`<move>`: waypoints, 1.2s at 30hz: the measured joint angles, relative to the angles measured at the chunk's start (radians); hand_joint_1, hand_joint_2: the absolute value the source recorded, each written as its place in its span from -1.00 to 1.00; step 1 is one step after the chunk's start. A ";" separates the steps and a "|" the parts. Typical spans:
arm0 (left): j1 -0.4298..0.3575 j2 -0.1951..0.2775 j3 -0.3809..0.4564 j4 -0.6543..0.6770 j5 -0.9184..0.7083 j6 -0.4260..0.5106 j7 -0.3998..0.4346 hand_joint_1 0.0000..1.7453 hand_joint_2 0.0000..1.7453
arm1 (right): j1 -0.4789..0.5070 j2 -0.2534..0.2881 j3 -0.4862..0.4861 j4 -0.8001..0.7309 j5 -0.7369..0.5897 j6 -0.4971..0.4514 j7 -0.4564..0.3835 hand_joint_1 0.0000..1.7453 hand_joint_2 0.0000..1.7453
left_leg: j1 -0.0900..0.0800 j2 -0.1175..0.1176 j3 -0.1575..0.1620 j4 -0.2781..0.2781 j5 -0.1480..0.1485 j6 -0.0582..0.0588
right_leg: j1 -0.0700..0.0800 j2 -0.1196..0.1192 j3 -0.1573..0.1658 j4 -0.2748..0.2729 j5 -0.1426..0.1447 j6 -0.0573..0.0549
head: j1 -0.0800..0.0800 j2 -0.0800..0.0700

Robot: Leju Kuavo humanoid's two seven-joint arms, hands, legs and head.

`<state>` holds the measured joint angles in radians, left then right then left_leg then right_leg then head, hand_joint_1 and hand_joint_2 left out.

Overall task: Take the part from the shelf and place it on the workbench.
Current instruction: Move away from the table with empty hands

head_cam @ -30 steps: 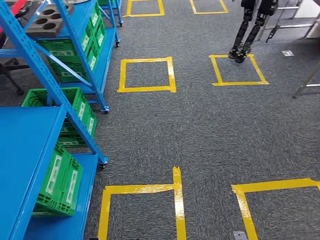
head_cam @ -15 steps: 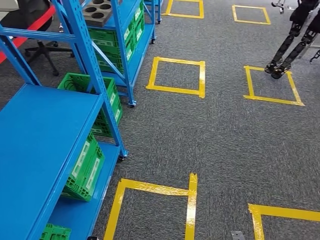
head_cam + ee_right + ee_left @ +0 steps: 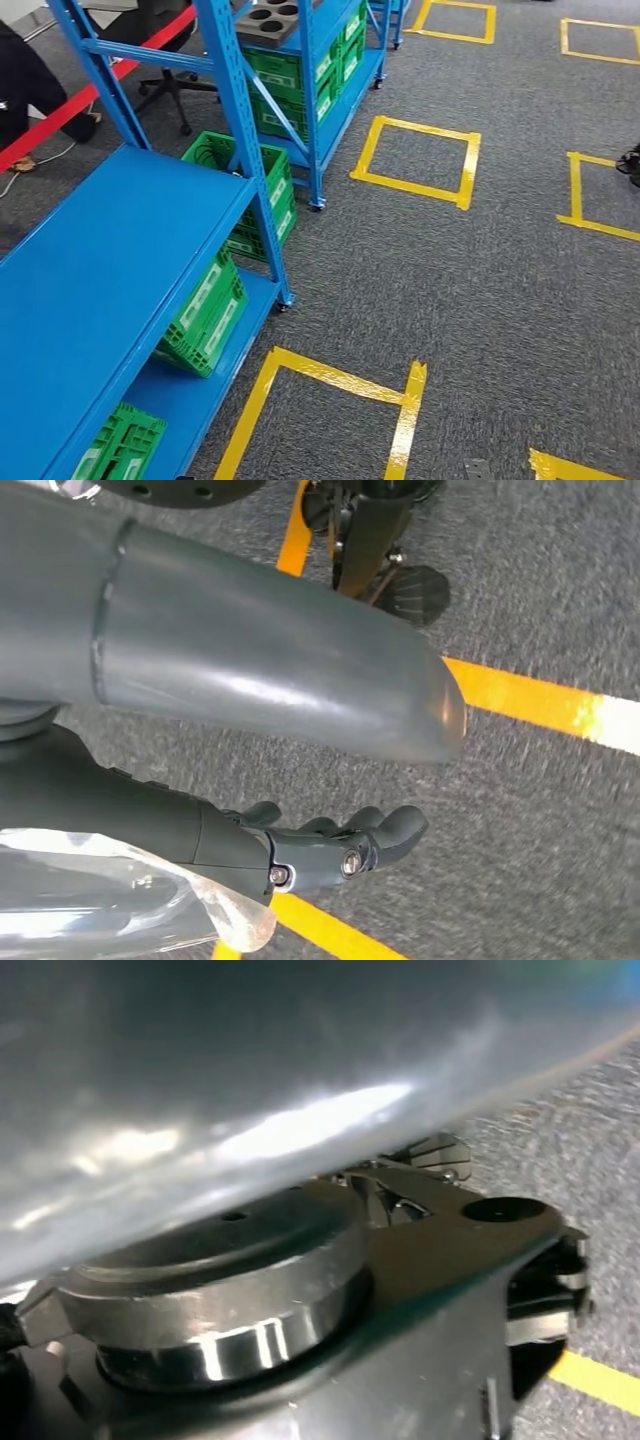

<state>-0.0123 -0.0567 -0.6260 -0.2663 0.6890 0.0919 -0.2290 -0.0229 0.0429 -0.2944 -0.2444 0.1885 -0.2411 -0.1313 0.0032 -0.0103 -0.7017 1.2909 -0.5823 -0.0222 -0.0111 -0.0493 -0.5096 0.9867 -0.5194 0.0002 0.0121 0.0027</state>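
Note:
A grey part (image 3: 273, 20) with round holes lies on the upper level of the far blue shelf (image 3: 317, 110), at the top of the head view. A nearer blue shelf (image 3: 113, 260) has a bare top level at the left. In the right wrist view my right hand (image 3: 287, 710) hangs over the carpet, its dark fingers (image 3: 332, 845) stretched out and holding nothing. In the left wrist view the blurred grey cover of my left hand (image 3: 226, 1080) is close to the camera, and its fingers are hidden.
Green crates (image 3: 204, 320) (image 3: 264, 195) sit on the lower shelf levels and the floor. Yellow tape squares (image 3: 419, 160) (image 3: 332, 385) mark the grey carpet. An office chair (image 3: 170, 85), red barrier tape (image 3: 68, 110) and a person in dark clothes (image 3: 26, 85) are behind the shelves.
The camera has swung left: the shelves now lie nearer the picture's middle and look closer, and the other robot's legs have slid off to the right edge.

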 joint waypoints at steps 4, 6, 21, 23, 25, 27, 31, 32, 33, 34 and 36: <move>-0.001 0.002 0.000 0.000 0.000 0.000 -0.001 -1.00 -1.00 | -0.001 0.004 0.000 -0.007 -0.001 0.000 0.005 -1.00 -1.00 | -0.010 0.069 0.131 -0.242 0.105 0.016 | 0.006 -0.047 0.013 0.002 -0.011 0.011 | 0.000 0.000; -0.004 0.002 0.000 0.000 0.000 0.000 -0.001 -1.00 -1.00 | -0.002 0.004 0.000 -0.008 -0.001 0.000 0.006 -1.00 -1.00 | -0.018 0.087 0.144 -0.277 0.103 0.030 | 0.010 -0.068 0.017 0.002 -0.016 0.020 | 0.001 0.000; -0.007 0.001 0.000 0.000 0.002 -0.001 -0.001 -1.00 -1.00 | 0.007 0.008 0.002 -0.021 0.003 -0.002 0.007 -1.00 -1.00 | -0.004 -0.108 0.128 -0.274 0.120 0.041 | -0.011 0.134 -0.013 0.022 -0.009 0.044 | 0.005 0.000; -0.004 0.002 0.000 0.000 0.003 -0.001 -0.001 -1.00 -1.00 | 0.007 0.010 0.002 -0.022 0.003 -0.002 0.007 -1.00 -1.00 | -0.002 -0.121 0.120 -0.273 0.124 0.028 | -0.011 0.113 -0.009 0.018 -0.006 0.032 | 0.004 0.000; -0.001 0.003 0.000 0.000 0.004 -0.001 -0.002 -1.00 -1.00 | 0.006 0.011 0.002 -0.024 0.003 -0.002 0.007 -1.00 -1.00 | -0.005 -0.078 0.102 -0.238 0.100 0.018 | -0.012 0.087 -0.007 0.013 -0.001 0.017 | -0.001 0.000; -0.004 0.004 0.000 0.000 0.006 0.000 -0.002 -1.00 -1.00 | 0.008 0.012 0.003 -0.026 0.003 -0.002 0.007 -1.00 -1.00 | -0.007 -0.019 0.052 -0.125 0.037 0.012 | -0.009 0.055 -0.007 0.011 -0.001 0.007 | -0.008 0.000; -0.003 0.005 0.000 0.000 0.011 0.007 -0.019 -1.00 -1.00 | 0.010 0.012 0.003 -0.027 -0.001 0.001 0.007 -1.00 -1.00 | -0.004 0.004 0.008 -0.011 0.012 0.011 | -0.001 -0.008 -0.004 0.011 -0.007 0.002 | -0.010 0.000; -0.002 0.006 0.000 0.000 0.012 0.010 -0.028 -1.00 -1.00 | 0.009 0.013 0.003 -0.028 -0.003 0.003 0.007 -1.00 -1.00 | -0.005 0.012 0.041 -0.070 0.047 0.015 | 0.000 -0.021 0.000 0.011 -0.009 0.002 | -0.010 0.000; -0.002 0.007 0.000 0.000 0.012 0.014 -0.036 -1.00 -1.00 | 0.009 0.013 0.003 -0.030 -0.005 0.004 0.007 -1.00 -1.00 | -0.008 0.035 0.080 -0.143 0.077 0.021 | 0.001 -0.033 0.004 0.011 -0.012 0.003 | -0.010 0.000; -0.004 0.008 0.001 0.000 0.012 0.016 -0.043 -1.00 -1.00 | 0.009 0.013 0.003 -0.031 -0.007 0.006 0.007 -1.00 -1.00 | -0.015 0.063 0.113 -0.207 0.096 0.028 | 0.004 -0.044 0.007 0.012 -0.015 0.007 | -0.010 0.000; -0.008 0.009 0.001 0.000 0.011 0.017 -0.051 -1.00 -1.00 | 0.009 0.014 0.003 -0.033 -0.009 0.008 0.007 -1.00 -1.00 | -0.026 0.098 0.141 -0.268 0.101 0.040 | 0.009 -0.066 0.011 0.012 -0.021 0.015 | -0.010 0.000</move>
<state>-0.0204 -0.0478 -0.6252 -0.2659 0.7003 0.1094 -0.2801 -0.0142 0.0565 -0.2915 -0.2775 0.1792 -0.2326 -0.1244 -0.0226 0.0875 -0.5607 1.0226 -0.4810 0.0176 -0.0023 -0.1156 -0.4990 0.9990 -0.5400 0.0154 0.0024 0.0026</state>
